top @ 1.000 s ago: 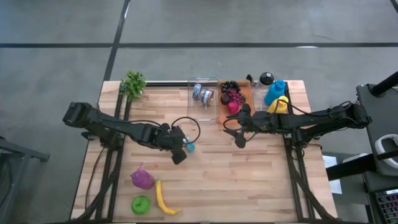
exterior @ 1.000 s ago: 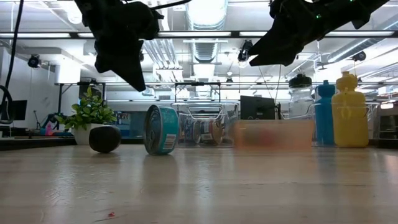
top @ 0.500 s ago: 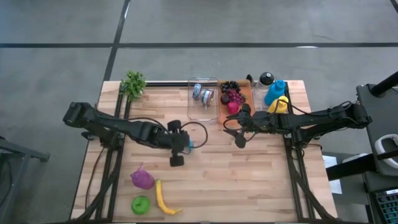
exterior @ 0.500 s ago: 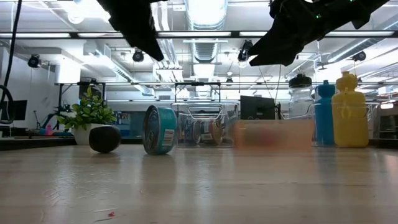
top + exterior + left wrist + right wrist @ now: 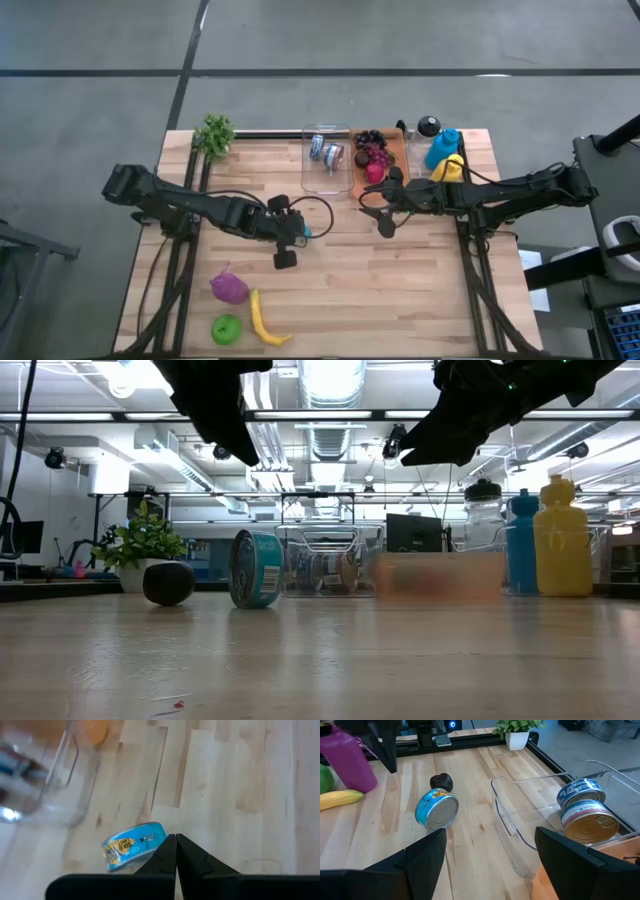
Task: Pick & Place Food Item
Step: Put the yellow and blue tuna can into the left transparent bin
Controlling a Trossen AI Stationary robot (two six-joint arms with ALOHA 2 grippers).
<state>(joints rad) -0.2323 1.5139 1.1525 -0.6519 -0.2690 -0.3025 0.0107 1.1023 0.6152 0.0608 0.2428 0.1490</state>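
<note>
We see the can point(image 5: 131, 846) loose on the table, not binned; left gripper point(image 5: 176, 851) pinched empty, right gripper point(image 5: 487, 850) wide.

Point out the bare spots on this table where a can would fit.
Bare wood lies right of the banana, along the near edge, and between the plant and clear bin. The bottles' far corner is crowded.

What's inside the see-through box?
The clear box holds two tin cans lying on their sides, one with a blue label. The right hand hides the box's near corner, so anything there can't be seen.
</note>
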